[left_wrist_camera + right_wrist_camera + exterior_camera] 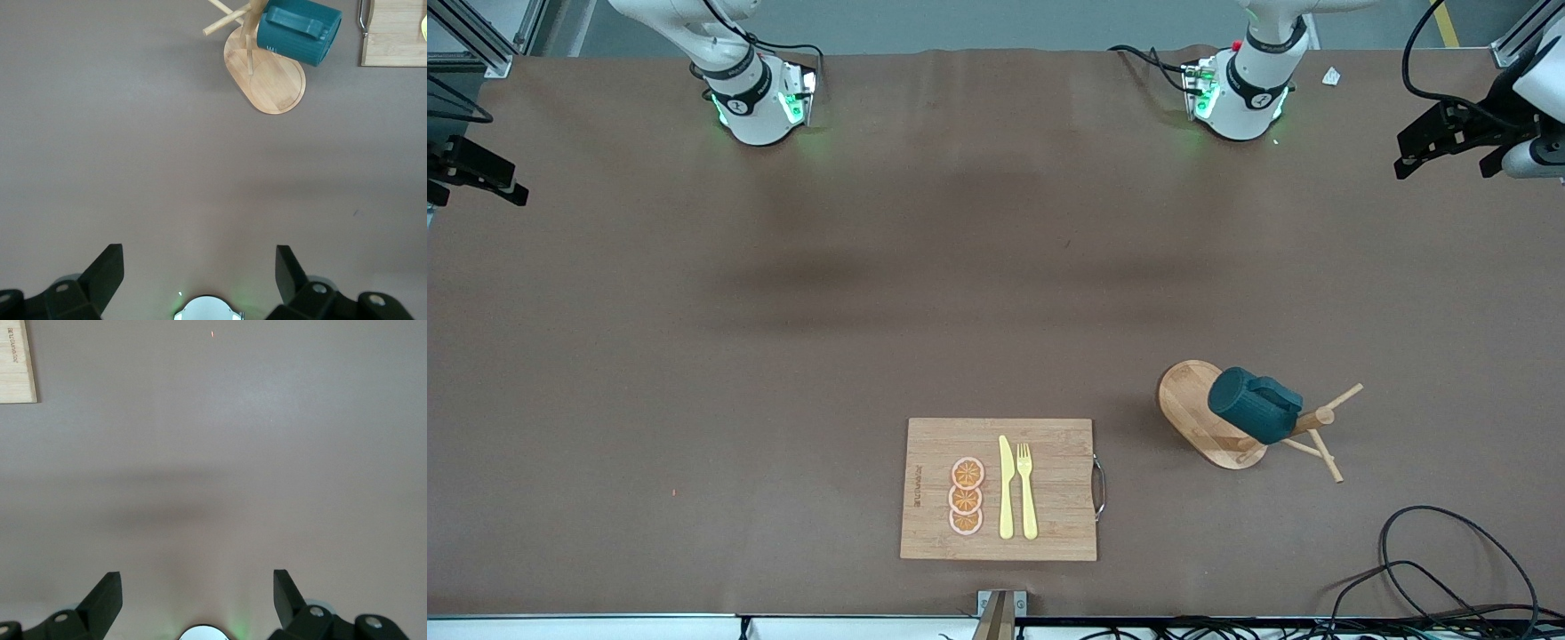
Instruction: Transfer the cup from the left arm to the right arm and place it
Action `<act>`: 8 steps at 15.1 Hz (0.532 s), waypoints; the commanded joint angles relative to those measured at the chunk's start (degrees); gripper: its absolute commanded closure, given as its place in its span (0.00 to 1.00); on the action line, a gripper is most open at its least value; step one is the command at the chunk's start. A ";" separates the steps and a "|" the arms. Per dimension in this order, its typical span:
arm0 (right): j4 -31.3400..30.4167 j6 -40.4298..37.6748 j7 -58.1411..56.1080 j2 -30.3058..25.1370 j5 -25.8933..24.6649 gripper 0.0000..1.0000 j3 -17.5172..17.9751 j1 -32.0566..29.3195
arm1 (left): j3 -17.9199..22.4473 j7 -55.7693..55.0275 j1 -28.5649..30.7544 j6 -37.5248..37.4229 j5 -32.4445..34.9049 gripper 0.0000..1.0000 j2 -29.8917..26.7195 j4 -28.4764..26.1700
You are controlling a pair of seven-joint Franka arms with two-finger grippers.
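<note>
The dark teal ribbed cup (1249, 407) hangs tilted on a peg of the wooden peg rack (1184, 393), toward the left arm's end of the table and near the front camera. In the left wrist view the cup (297, 30) shows its handle, above the rack's oval base (273, 80). My left gripper (200, 257) is open and empty, high over bare table near its own base, well away from the cup. My right gripper (197, 577) is open and empty, high over bare table near its base. Both grippers show in the front view.
A wooden cutting board (1058, 524) with three orange slices (967, 496), a yellow knife (1006, 489) and a fork (1027, 493) lies beside the rack near the front edge. Black cables (1432, 569) lie at the front corner. My black grippers hang at the table's ends.
</note>
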 commanded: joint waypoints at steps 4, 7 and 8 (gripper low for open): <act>-0.93 0.03 -0.43 -1.19 0.40 0.00 0.54 -0.98 | -0.21 0.40 0.18 -0.68 -0.63 0.00 0.27 0.64; -0.93 -0.06 -0.43 -1.19 0.40 0.00 0.54 -0.98 | -0.21 0.40 0.26 0.89 -0.45 0.00 -0.34 -0.93; -0.93 -0.06 -0.43 -1.19 0.40 0.00 0.54 -0.98 | -0.21 0.40 0.26 1.34 -0.45 0.00 -0.43 -1.03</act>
